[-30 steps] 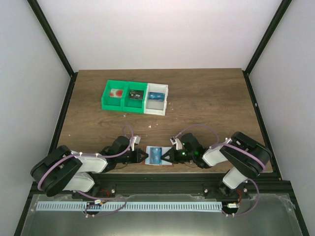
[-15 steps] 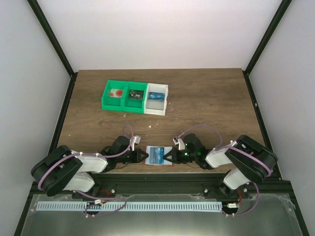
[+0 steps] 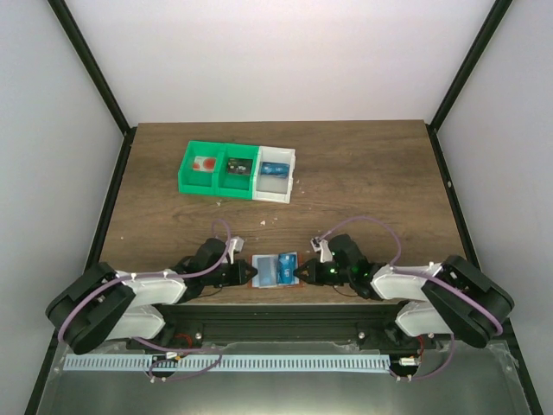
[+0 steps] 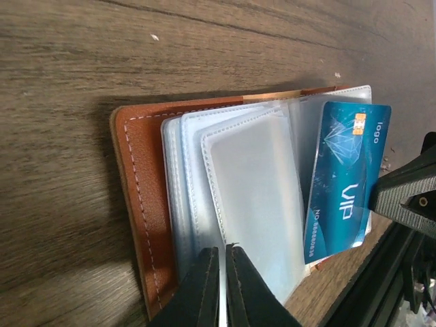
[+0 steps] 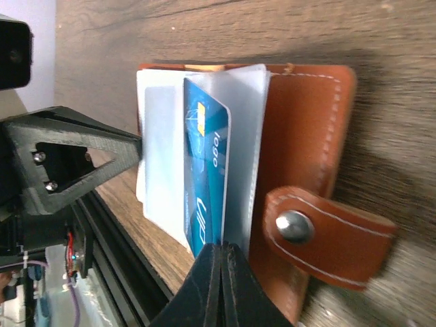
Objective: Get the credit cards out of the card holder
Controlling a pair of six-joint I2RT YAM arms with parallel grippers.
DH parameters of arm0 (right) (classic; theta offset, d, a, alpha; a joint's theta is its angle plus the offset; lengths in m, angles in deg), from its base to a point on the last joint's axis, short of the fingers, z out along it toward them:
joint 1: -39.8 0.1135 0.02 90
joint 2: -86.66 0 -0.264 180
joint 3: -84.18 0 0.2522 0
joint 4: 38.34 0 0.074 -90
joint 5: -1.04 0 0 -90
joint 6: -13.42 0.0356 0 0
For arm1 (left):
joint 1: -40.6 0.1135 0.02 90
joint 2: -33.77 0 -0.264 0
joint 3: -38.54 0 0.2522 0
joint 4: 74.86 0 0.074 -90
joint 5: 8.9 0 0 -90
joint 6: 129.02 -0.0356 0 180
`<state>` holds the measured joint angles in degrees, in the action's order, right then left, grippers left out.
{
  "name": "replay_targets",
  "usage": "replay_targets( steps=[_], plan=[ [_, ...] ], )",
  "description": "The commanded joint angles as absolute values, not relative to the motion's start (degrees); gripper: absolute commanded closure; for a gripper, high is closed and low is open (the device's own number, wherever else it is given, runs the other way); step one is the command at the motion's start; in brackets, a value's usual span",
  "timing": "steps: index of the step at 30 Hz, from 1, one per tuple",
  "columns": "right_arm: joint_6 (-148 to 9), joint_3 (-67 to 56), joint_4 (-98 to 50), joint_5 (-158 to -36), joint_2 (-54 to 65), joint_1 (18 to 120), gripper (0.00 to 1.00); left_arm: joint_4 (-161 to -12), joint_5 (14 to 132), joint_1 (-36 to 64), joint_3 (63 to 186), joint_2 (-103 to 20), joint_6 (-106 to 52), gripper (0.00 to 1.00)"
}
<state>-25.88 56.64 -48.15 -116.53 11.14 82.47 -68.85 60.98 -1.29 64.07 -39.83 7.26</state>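
**Operator:** Report position and grip.

**Technician:** The orange-brown leather folding card holder [image 3: 275,270] lies open at 6 o'clock on the brown wooden table [image 3: 371,173], flat on the surface. The left gripper [image 4: 223,253] stands at its 9 o'clock side, fingers pressed together on the edge of a clear inner sleeve. The right gripper [image 5: 222,248] stands at 3 o'clock, fingers together on the edge of the blue plastic credit card [image 4: 344,180]. The card is fully out of its sleeve.

**Operator:** Failure modes?

**Technician:** Three.
1. It cannot be told whether the right fingers pinch the card alone or the sleeve film with it. If both are pinched, a pull toward 3 o'clock would likely drag the whole card holder.
2. The left grip is on thin, slick film at one edge only. It may slip, and the restraint would be lost.
3. The right grip bites only the card's edge. A skewed pull could let the card escape.

**Operator:** Other hazards?

**Technician:** The table's near edge is just beside the work. A dropped card may fall off it.
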Motion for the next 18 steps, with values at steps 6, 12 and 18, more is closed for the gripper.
replay_targets(
  steps=[6,12,18],
  plan=[
    [-31.1,54.4,-39.9,-115.3,15.6,81.6,0.99,-75.8,62.3,-1.1,66.9,-34.7,6.2,0.73],
    [-33.7,54.6,-39.3,-116.1,19.4,81.6,0.99,-86.5,62.5,-1.1,72.7,-24.0,-0.5,0.54],
    [-36.1,53.1,-37.9,-120.4,22.1,81.5,1.0,-93.6,58.8,-1.0,77.7,-18.4,-5.0,0.49]
  ],
)
